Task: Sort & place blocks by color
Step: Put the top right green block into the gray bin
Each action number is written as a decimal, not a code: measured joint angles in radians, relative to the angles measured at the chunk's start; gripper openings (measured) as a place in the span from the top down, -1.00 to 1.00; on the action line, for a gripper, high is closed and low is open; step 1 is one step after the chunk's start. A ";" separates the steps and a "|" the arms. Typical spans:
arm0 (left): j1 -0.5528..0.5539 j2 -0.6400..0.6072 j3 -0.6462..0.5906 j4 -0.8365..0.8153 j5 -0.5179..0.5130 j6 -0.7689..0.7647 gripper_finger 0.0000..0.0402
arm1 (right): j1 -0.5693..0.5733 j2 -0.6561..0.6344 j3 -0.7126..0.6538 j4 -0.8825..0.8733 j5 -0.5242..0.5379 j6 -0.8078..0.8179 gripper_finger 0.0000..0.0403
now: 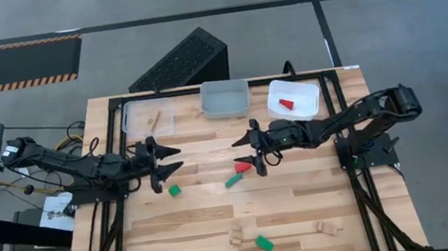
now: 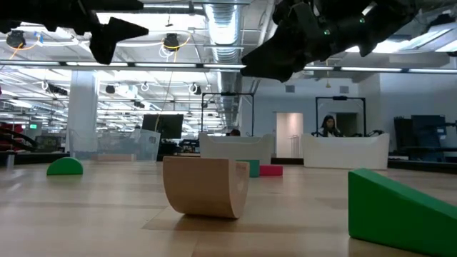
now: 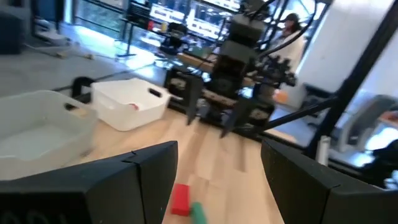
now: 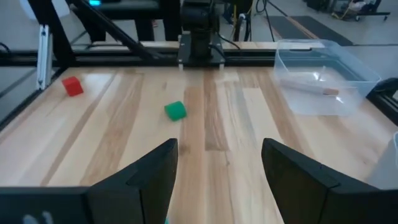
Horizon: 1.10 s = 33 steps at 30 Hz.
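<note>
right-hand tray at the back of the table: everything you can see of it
The right-hand tray is a shallow, rounded-corner rectangular tub that looks like white plastic. It sits slightly skewed on the wooden table near the far edge, beside the clear middle tray with a gap between. One red block lies inside. Neither gripper touches it.

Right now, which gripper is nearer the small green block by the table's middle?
Left. The left gripper, open, is just above and beside the small green block in the high view. The right gripper, open, sits farther off, near a red block.
</note>
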<state>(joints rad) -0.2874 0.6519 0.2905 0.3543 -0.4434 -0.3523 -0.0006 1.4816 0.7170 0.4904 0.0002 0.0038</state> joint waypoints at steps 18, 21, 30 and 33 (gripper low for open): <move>-0.001 -0.164 0.011 -0.077 0.067 0.122 -0.09 | 0.000 0.000 0.000 0.021 -0.001 0.019 -0.26; -0.001 -0.164 0.011 -0.103 0.066 0.120 -0.09 | 0.000 0.000 0.000 0.021 -0.001 0.023 -0.26; -0.001 -0.164 0.011 -0.137 0.066 0.058 -0.09 | 0.008 0.000 0.000 0.021 -0.004 0.024 -0.26; -0.001 -0.152 0.011 -0.150 0.070 0.043 -0.09 | 0.025 0.000 0.000 0.018 -0.032 0.024 -0.26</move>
<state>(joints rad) -0.2882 0.4995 0.3016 0.2047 -0.3734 -0.3092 0.0249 1.4818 0.7170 0.5086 -0.0320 0.0282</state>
